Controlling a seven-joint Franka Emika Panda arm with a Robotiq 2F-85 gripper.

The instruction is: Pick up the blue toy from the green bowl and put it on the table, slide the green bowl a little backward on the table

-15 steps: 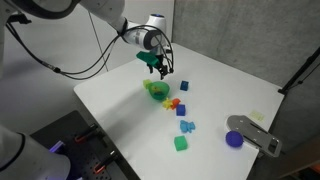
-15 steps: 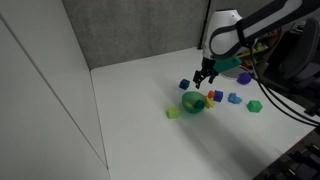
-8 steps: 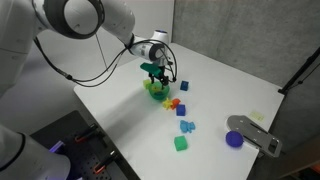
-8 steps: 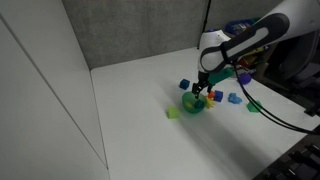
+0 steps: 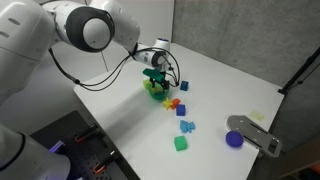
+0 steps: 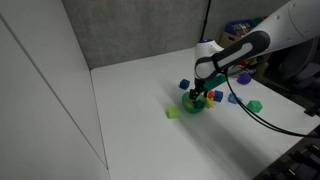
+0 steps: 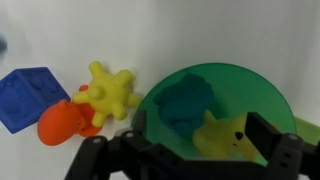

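Note:
The green bowl [image 7: 250,90] sits on the white table [image 5: 230,90], and shows in both exterior views [image 5: 155,92] [image 6: 193,105]. In the wrist view the dark-blue toy [image 7: 185,105] lies inside it next to a yellow toy [image 7: 225,135]. My gripper [image 7: 200,140] is open, its two black fingers low over the bowl with both toys between them. In both exterior views the gripper [image 5: 155,80] [image 6: 197,93] points down right at the bowl and only partly hides its contents.
A blue cube [image 7: 30,97], a yellow spiky toy [image 7: 110,92] and an orange toy [image 7: 65,122] lie beside the bowl. Further off are blue pieces [image 5: 185,125], a green cube [image 5: 181,144], a purple round piece [image 5: 234,139] and a yellow-green cube [image 6: 172,113].
The gripper has come down from above the bowl to just over it. The bowl and toys have not moved.

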